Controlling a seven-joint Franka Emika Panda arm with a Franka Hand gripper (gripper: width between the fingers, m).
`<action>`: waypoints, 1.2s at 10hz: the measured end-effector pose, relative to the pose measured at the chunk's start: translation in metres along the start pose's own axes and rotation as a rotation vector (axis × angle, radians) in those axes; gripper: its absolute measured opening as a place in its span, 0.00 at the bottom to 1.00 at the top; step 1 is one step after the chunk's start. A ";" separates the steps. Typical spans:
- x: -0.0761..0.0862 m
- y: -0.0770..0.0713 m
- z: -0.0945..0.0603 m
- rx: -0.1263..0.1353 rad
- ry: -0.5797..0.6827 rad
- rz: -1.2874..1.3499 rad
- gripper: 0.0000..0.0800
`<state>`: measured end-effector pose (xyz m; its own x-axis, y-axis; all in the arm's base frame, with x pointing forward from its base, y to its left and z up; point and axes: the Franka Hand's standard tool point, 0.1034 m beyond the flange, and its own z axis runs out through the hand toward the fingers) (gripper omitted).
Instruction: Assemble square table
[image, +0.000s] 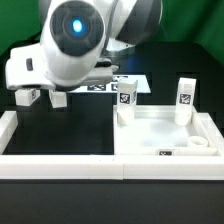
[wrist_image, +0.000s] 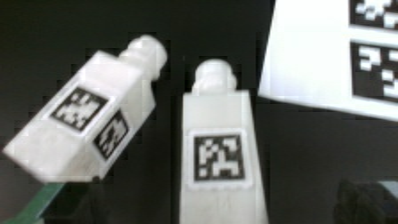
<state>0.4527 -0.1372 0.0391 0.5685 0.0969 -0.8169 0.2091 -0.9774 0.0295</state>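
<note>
Bearing black-white tags (wrist_image: 217, 160) (blurred patterns only): two white legs (wrist_image: 210, 100).

2 legs (wrist_image: 210, 110) look smooth white plastic, faintly glossy; so does the square top (image: 160, 130); the black table (image: 60, 128) is matt.

White top (image: 150, 128) carries upright legs (image: 186, 95); loose legs (wrist_image: 217, 135) lie apart

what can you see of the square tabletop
The tabletop is a white, plastic-looking square tray with a raised rim, lying flat on the black table at the exterior view's right. A black-white tag sits on its near rim, a round hole in one near corner. A tagged leg and a second leg stand upright at its far corners.
</note>
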 end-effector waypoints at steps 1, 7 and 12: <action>0.001 -0.001 0.003 0.008 -0.081 0.003 0.81; 0.015 0.001 0.016 0.002 -0.107 -0.011 0.81; 0.023 0.003 0.021 -0.005 -0.087 -0.014 0.81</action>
<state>0.4496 -0.1418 0.0084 0.4942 0.0940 -0.8642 0.2209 -0.9751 0.0202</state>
